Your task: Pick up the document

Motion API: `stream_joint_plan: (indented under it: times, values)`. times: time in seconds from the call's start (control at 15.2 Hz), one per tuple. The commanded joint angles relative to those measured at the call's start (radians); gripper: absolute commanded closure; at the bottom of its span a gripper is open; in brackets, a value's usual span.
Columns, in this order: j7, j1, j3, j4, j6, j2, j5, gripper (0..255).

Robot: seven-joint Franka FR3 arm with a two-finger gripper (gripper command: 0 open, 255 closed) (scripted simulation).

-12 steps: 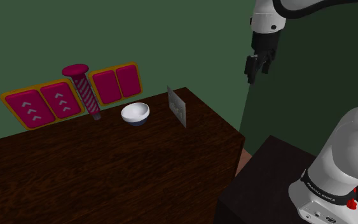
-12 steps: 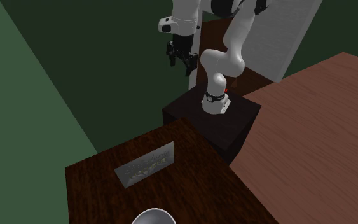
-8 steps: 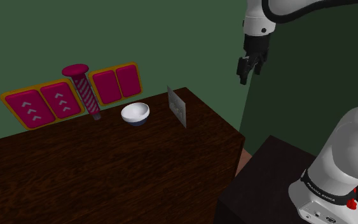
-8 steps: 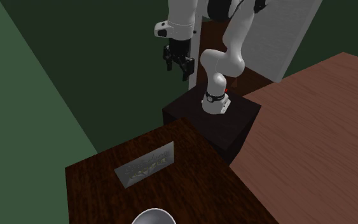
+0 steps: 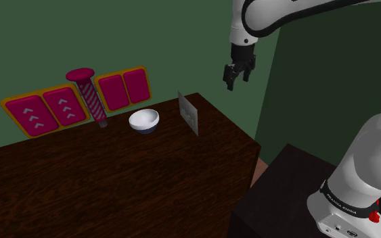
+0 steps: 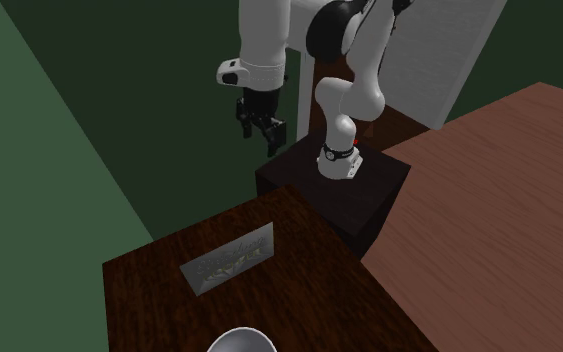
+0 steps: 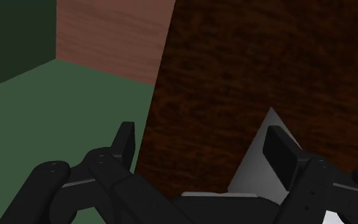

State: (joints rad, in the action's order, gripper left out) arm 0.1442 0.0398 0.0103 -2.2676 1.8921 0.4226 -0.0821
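Note:
The document [image 5: 189,113] is a thin grey sheet standing upright on edge on the dark wooden table [image 5: 114,182], near the table's end toward the stand. In the second exterior view the document [image 6: 229,259] shows its face with a faint picture. My gripper [image 5: 235,75] hangs open high above the table's end, up and to the right of the document in the shoulder view; in the second exterior view the gripper [image 6: 260,124] hangs in front of the green wall. In the wrist view, the document [image 7: 257,162] shows as a grey wedge between the spread fingers of the gripper [image 7: 203,143], far below.
A white bowl [image 5: 144,120] sits left of the document. A red-and-white striped post [image 5: 91,96] stands by the wall, with pink panels [image 5: 74,101] in yellow frames behind it. The arm's black stand [image 6: 334,185] lies beyond the table's end.
The gripper has swung toward the table, moving left in both exterior views and slightly lower, staying open. The document has not moved.

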Motion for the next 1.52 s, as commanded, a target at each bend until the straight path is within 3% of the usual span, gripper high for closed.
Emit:
stream_joint_plan:
  times: [0.0,0.73,1.45]
  values:
    - [0.013,0.003,0.005,0.031,0.05,-0.065,0.006,0]
    - [0.06,0.018,0.023,0.341,0.204,-0.442,0.025,0]
    - [0.093,0.037,0.033,0.835,0.203,-0.846,0.032,0]
